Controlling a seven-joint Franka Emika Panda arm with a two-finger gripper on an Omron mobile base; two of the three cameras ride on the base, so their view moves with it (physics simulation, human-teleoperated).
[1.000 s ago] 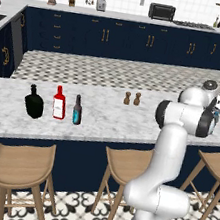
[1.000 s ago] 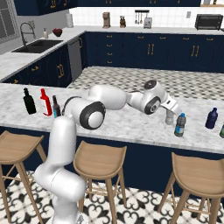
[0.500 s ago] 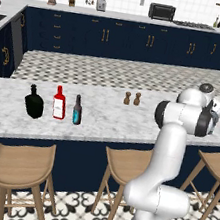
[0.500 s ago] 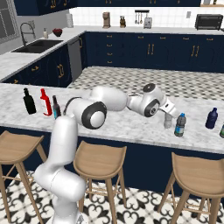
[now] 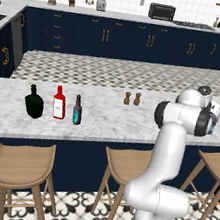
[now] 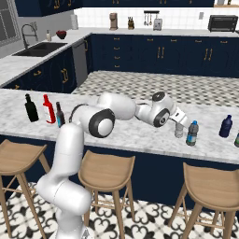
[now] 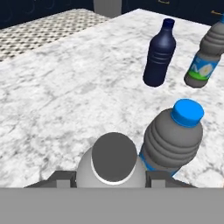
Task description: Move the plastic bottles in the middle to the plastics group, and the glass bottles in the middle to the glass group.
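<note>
The gripper (image 6: 180, 125) is seen at the right part of the marble island counter (image 6: 140, 133), the arm stretched across it. In the hand view the clear greyish bottle (image 7: 113, 164) sits between the fingers, its dark cap and pale shoulders at the bottom of the frame; the fingers are drawn in against its sides, though the tips themselves are mostly cut off by the lower edge. In the right base view this bottle (image 6: 179, 130) is partly hidden under the hand, and whether its base rests on the counter cannot be told.

Just beside it stands the blue-label bottle (image 7: 173, 140), blue cap on top, its label largely hidden behind the ribbed body; in the right base view (image 6: 192, 133) it is upright and clear of the hand. The navy-blue bottle (image 7: 159, 53) stands further along the counter (image 6: 226, 126). A further bottle with a green and white label (image 7: 205, 57) is cut off by the frame edge.

In the left base view the held bottle is hidden behind the arm. Well apart, at the counter's left, are noted the squat black bottle (image 5: 33, 103), the red bottle (image 5: 59, 103) and the slim dark bottle (image 5: 77, 110), close together. Two brown shakers (image 5: 132, 98) stand mid-counter.
</note>
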